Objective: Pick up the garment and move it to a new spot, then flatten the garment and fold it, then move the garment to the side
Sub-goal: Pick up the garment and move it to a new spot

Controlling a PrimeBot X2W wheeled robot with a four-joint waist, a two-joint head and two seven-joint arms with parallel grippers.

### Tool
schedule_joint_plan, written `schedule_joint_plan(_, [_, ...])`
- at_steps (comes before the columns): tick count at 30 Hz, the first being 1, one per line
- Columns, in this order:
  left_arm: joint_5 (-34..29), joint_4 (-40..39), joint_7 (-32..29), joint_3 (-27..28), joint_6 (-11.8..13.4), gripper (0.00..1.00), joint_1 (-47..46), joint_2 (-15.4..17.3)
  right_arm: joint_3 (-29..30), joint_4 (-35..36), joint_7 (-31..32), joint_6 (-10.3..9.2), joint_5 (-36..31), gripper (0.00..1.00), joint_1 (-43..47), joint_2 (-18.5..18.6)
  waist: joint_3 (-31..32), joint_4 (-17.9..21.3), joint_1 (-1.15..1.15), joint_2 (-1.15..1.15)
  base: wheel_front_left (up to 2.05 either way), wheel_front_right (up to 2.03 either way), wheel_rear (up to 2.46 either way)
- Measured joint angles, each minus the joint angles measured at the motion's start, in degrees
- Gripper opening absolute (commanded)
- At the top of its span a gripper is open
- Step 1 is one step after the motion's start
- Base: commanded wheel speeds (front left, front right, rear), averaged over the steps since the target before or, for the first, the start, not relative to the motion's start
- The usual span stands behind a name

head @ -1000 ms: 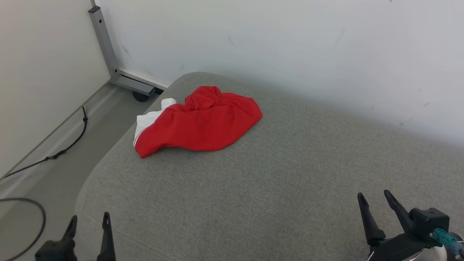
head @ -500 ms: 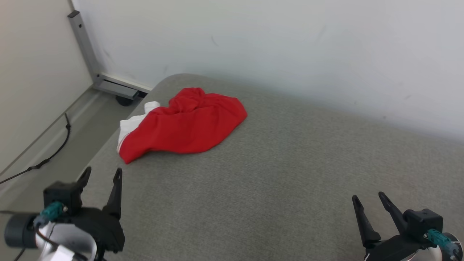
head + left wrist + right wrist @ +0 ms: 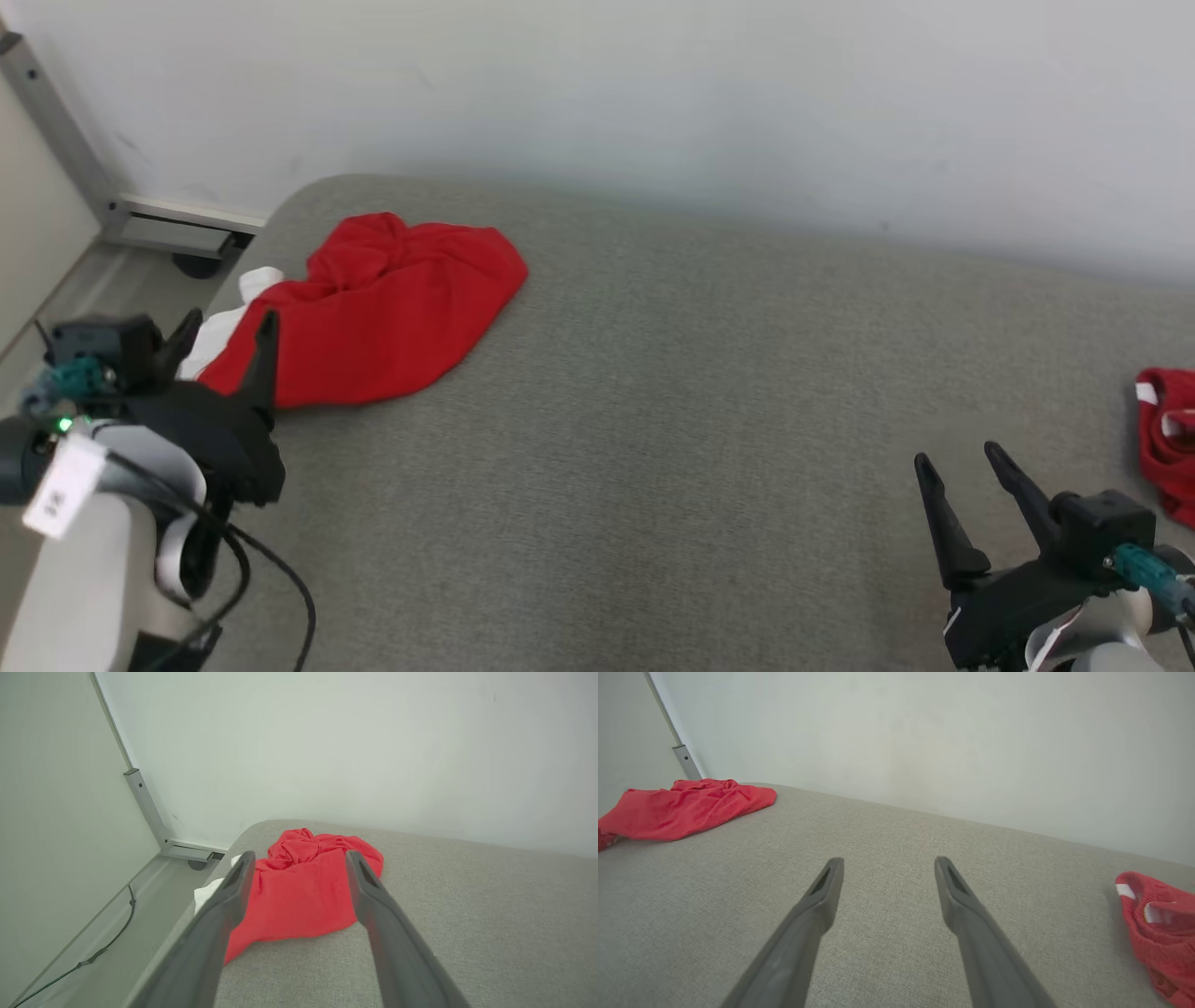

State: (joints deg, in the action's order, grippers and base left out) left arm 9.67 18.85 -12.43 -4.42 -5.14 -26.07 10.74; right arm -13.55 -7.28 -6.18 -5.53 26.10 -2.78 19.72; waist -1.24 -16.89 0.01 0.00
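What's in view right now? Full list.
garment: 1, red with white, crumpled at cushion's far left
second garment: 1, red with white stripes, cushion's right edge
cushion: 1, grey, under both garments
wall: 1, white, behind cushion
frame: 1, grey metal, floor at left corner
cable: 1, black, floor at left
left tool: 1, black, open, pointing at garment
right tool: 1, black, open, over bare cushion, near right

Grey fabric cushion against a white wall, grey metal post at far left.
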Motion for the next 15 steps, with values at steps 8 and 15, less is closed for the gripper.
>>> schedule_joint_plan(8, [3.5,9.9,-2.8,2.0,-1.0,1.00,-10.2,2.2,0.6,1.7,0.7,0.01,-0.1,1.00,-1.6,1.4,-3.8,4.8,0.00,0.00,0.00,0.00,0.00])
schedule_joint_plan(15, [5.6,16.8,-4.8,2.9,-1.5,1.00,-15.8,3.6,0.9,2.7,1.2,0.04,-0.6,1.00,-4.0,2.0,-7.3,7.5,0.01,0.00,0.00,0.00,0.00])
